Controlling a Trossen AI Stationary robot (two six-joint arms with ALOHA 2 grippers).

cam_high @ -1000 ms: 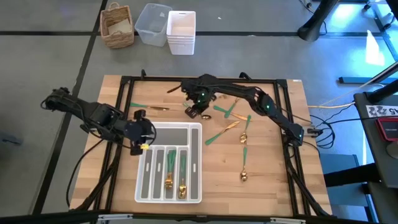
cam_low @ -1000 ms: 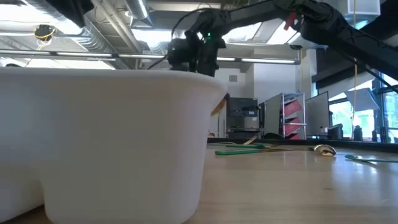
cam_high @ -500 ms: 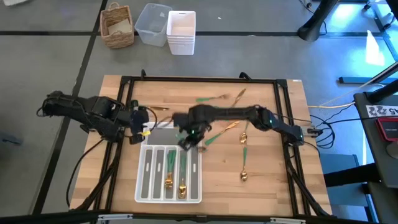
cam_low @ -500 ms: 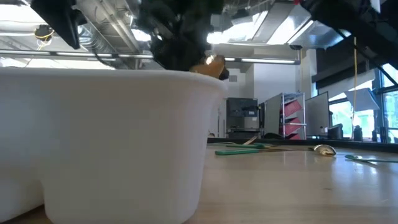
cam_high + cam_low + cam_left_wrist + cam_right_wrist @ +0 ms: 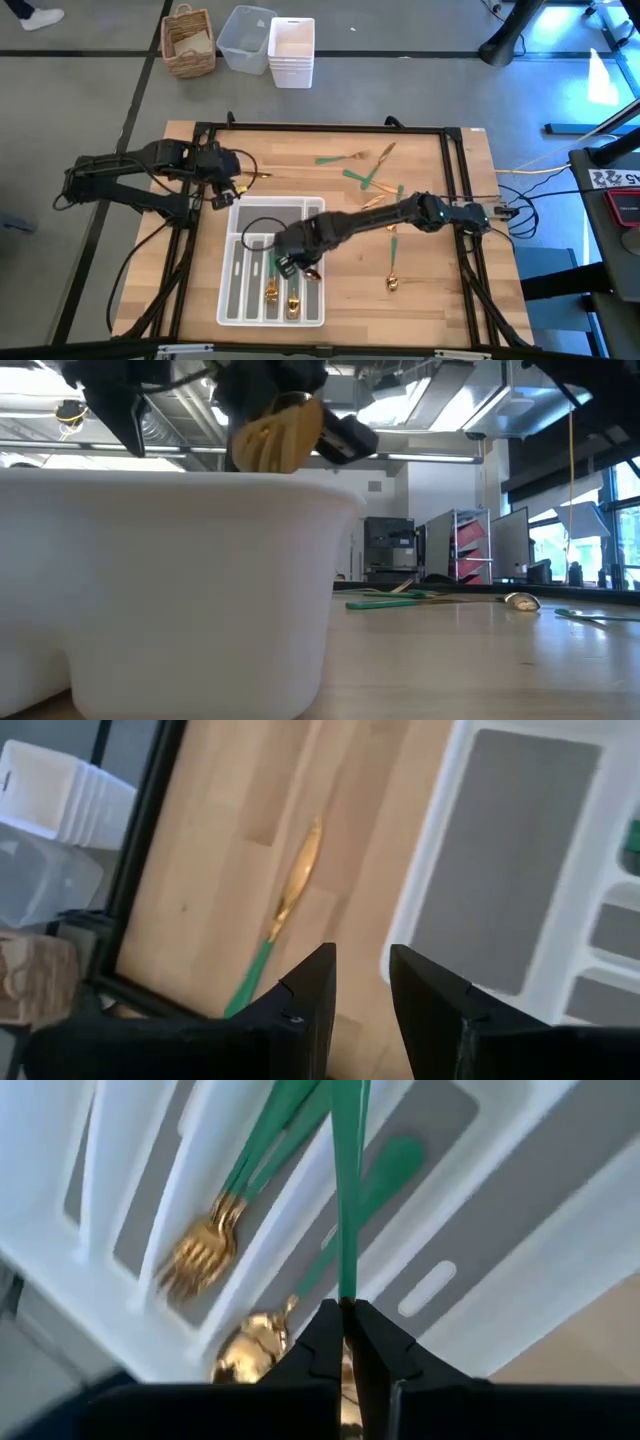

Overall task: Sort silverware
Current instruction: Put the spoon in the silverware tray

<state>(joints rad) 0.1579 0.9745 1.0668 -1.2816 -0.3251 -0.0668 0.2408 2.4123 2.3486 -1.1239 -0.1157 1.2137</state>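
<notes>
- My right gripper [image 5: 291, 266] is over the white organizer tray [image 5: 312, 312], fingers pinched tight on the green handle of one piece of silverware — a spoon [image 5: 346, 1230], by the gold bowl [image 5: 277, 437] showing above the tray wall in the low view.
- Right wrist view: the handle runs straight out from between my closed fingertips, hanging above the tray's long slots.
- Already in the tray: gold forks [image 5: 195, 1256] in one long slot, and a gold spoon [image 5: 246, 1351] in the slot beside it, green handles lying along the slots.
- My left gripper [image 5: 222, 192] sits just off the tray's 11 o'clock corner, above bare table [image 5: 440, 300]; fingers [image 5: 305, 995] stand part-way apart with nothing between them.
- One loose piece [image 5: 296, 888] lies on the wood just ahead of the left gripper — gold head, green handle; type unclear.
- Remaining loose silverware [image 5: 362, 170] is scattered toward 1–2 o'clock of the tray, with one spoon [image 5: 394, 262] at 3 o'clock, apart from the tray.
</notes>
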